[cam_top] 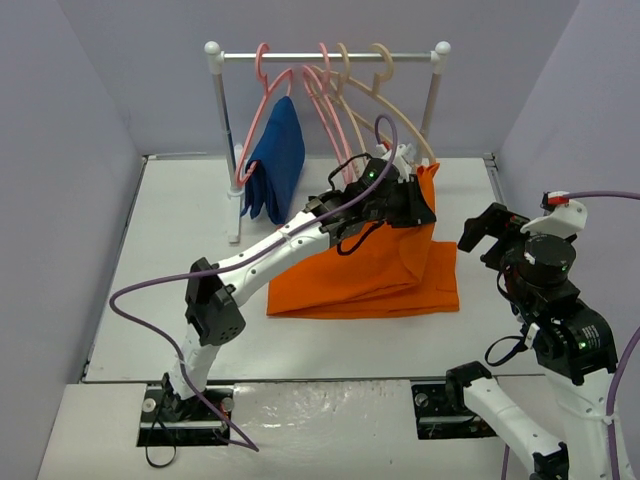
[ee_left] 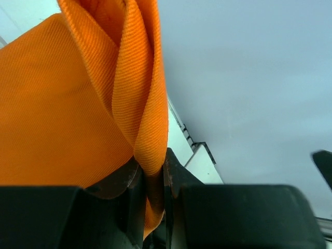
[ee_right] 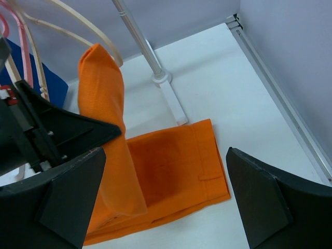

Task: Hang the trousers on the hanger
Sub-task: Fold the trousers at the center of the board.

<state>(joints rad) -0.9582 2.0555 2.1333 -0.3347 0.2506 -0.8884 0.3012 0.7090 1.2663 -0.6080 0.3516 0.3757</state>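
Left gripper (ee_left: 152, 179) pinches bright orange trousers (cam_top: 370, 270) (ribbed, folded).

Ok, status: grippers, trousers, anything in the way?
Left gripper shut on trousers, one end raised near the hanger, rest on table. Right gripper open, empty. Pink hangers crowd the rail.

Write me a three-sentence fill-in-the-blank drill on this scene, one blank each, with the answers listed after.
1. The left tool is shut on a raised fold of the ____ trousers.
2. The right tool holds nothing, and its jaws are ____.
3. The dark blue garment hangs from a ____ hanger.

Missing words: orange; open; pink
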